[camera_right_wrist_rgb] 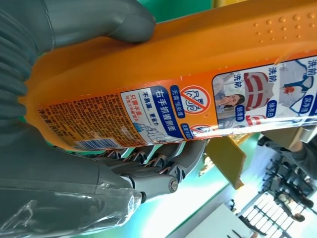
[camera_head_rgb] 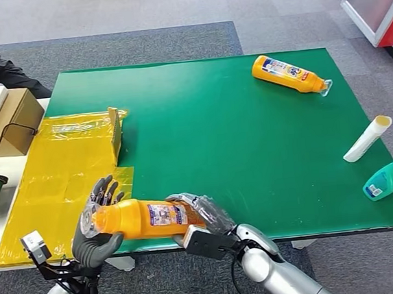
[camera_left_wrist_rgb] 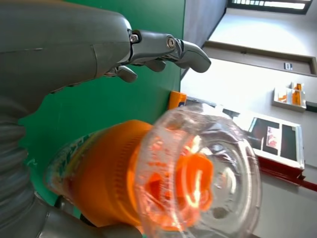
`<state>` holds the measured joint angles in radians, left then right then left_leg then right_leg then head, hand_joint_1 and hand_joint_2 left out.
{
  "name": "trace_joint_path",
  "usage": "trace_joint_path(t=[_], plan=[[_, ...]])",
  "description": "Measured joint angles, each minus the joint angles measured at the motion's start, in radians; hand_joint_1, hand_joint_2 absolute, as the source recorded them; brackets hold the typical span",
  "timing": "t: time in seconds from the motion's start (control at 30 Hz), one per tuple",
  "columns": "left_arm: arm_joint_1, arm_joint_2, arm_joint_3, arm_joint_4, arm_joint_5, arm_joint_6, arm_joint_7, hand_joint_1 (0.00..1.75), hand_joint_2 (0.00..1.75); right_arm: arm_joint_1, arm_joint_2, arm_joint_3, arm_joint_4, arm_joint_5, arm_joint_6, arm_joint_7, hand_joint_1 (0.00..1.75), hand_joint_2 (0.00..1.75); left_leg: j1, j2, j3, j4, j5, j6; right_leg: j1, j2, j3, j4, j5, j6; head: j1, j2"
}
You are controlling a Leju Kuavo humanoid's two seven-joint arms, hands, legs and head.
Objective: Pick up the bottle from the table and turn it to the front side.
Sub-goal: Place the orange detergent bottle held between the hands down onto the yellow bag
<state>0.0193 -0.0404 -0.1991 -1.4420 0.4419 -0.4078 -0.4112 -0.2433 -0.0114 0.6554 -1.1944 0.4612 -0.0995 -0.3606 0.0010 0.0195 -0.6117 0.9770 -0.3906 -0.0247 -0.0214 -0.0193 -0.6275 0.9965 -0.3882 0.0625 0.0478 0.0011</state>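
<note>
The orange bottle (camera_head_rgb: 143,218) lies sideways between my hands, above the near edge of the green table (camera_head_rgb: 226,151). My right hand (camera_head_rgb: 203,218) grips its base, my left hand (camera_head_rgb: 95,228) cups the clear cap end, fingers spread.

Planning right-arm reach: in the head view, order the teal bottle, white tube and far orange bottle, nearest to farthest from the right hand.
From the right hand:
1. Teal bottle, table's right edge, near side.
2. White tube, right edge, just beyond it.
3. Far orange bottle, far right corner.
</note>
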Motion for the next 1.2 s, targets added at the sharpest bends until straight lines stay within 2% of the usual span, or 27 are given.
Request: trace_joint_path(t=[0.2, 0.27, 0.37, 0.43, 0.5, 0.53, 0.6, 0.63, 0.9, 0.93, 1.03, 1.07, 1.2], plan=[[-0.006, 0.005, -0.011, 0.016, 0.032, -0.094, 0.008, 0.01, 1.75, -0.021, 0.000, 0.011, -0.042, -0.002, 0.027, 0.000, 1.75, 1.75, 0.000, 0.000, 0.000, 0.000, 0.000, 0.000, 0.000, 0.000, 0.000, 0.000, 0.000, 0.000, 0.000, 0.000], [-0.012, 0.010, -0.020, 0.025, 0.021, -0.118, 0.008, 0.08, 1.75, -0.037, 0.000, 0.020, -0.053, 0.000, 0.036, -0.001, 1.75, 1.75, 0.000, 0.000, 0.000, 0.000, 0.000, 0.000, 0.000, 0.000, 0.000, 0.000, 0.000, 0.000, 0.000, 0.000], [-0.023, 0.019, -0.036, 0.040, 0.000, -0.140, 0.006, 0.29, 1.75, -0.058, 0.000, 0.035, -0.063, 0.000, 0.047, -0.002, 1.75, 1.75, 0.000, 0.000, 0.000, 0.000, 0.000, 0.000, 0.000, 0.000, 0.000, 0.000, 0.000, 0.000, 0.000, 0.000], [-0.030, 0.026, -0.047, 0.049, -0.018, -0.151, 0.001, 0.48, 1.75, -0.066, 0.000, 0.043, -0.065, 0.000, 0.050, -0.002, 1.75, 1.75, 0.000, 0.000, 0.000, 0.000, 0.000, 0.000, 0.000, 0.000, 0.000, 0.000, 0.000, 0.000, 0.000, 0.000], [-0.036, 0.034, -0.058, 0.058, -0.041, -0.157, -0.008, 0.76, 1.75, -0.072, 0.000, 0.049, -0.066, 0.000, 0.051, -0.002, 1.75, 1.75, 0.000, 0.000, 0.000, 0.000, 0.000, 0.000, 0.000, 0.000, 0.000, 0.000, 0.000, 0.000, 0.000, 0.000], [-0.039, 0.038, -0.062, 0.062, -0.053, -0.158, -0.014, 0.99, 1.75, -0.073, 0.000, 0.051, -0.066, 0.001, 0.051, -0.002, 1.75, 1.75, 0.000, 0.000, 0.000, 0.000, 0.000, 0.000, 0.000, 0.000, 0.000, 0.000, 0.000, 0.000, 0.000, 0.000], [-0.046, 0.046, -0.069, 0.069, -0.074, -0.158, -0.025, 1.33, 1.75, -0.075, 0.000, 0.055, -0.066, 0.002, 0.053, -0.002, 1.75, 1.75, 0.000, 0.000, 0.000, 0.000, 0.000, 0.000, 0.000, 0.000, 0.000, 0.000, 0.000, 0.000, 0.000, 0.000], [-0.051, 0.050, -0.071, 0.072, -0.083, -0.157, -0.029, 1.45, 1.75, -0.076, 0.000, 0.057, -0.066, 0.002, 0.054, -0.002, 1.75, 1.75, 0.000, 0.000, 0.000, 0.000, 0.000, 0.000, 0.000, 0.000, 0.000, 0.000, 0.000, 0.000, 0.000, 0.000], [-0.070, 0.066, -0.079, 0.084, -0.126, -0.145, -0.045, 1.75, 1.75, -0.079, 0.000, 0.065, -0.066, 0.006, 0.058, -0.001, 1.73, 1.75, 0.000, 0.000, 0.000, 0.000, 0.000, 0.000, 0.000, 0.000, 0.000, 0.000, 0.000, 0.000, 0.000, 0.000], [-0.072, 0.067, -0.080, 0.085, -0.130, -0.142, -0.047, 1.75, 1.75, -0.080, 0.000, 0.066, -0.066, 0.006, 0.058, -0.001, 1.65, 1.75, 0.000, 0.000, 0.000, 0.000, 0.000, 0.000, 0.000, 0.000, 0.000, 0.000, 0.000, 0.000, 0.000, 0.000], [-0.074, 0.070, -0.085, 0.086, -0.146, -0.127, -0.052, 1.75, 1.75, -0.080, 0.000, 0.068, -0.065, 0.008, 0.057, 0.002, 0.36, 1.75, 0.000, 0.000, 0.000, 0.000, 0.000, 0.000, 0.000, 0.000, 0.000, 0.000, 0.000, 0.000, 0.000, 0.000], [-0.074, 0.071, -0.087, 0.086, -0.153, -0.120, -0.053, 1.75, 1.75, -0.081, 0.000, 0.069, -0.064, 0.010, 0.056, 0.003, 0.00, 1.75, 0.000, 0.000, 0.000, 0.000, 0.000, 0.000, 0.000, 0.000, 0.000, 0.000, 0.000, 0.000, 0.000, 0.000], [-0.071, 0.075, -0.092, 0.086, -0.212, -0.055, -0.052, 1.75, 1.75, -0.082, 0.000, 0.074, -0.061, 0.017, 0.042, 0.018, 0.00, 1.75, 0.000, 0.000, 0.000, 0.000, 0.000, 0.000, 0.000, 0.000, 0.000, 0.000, 0.000, 0.000, 0.000, 0.000]])
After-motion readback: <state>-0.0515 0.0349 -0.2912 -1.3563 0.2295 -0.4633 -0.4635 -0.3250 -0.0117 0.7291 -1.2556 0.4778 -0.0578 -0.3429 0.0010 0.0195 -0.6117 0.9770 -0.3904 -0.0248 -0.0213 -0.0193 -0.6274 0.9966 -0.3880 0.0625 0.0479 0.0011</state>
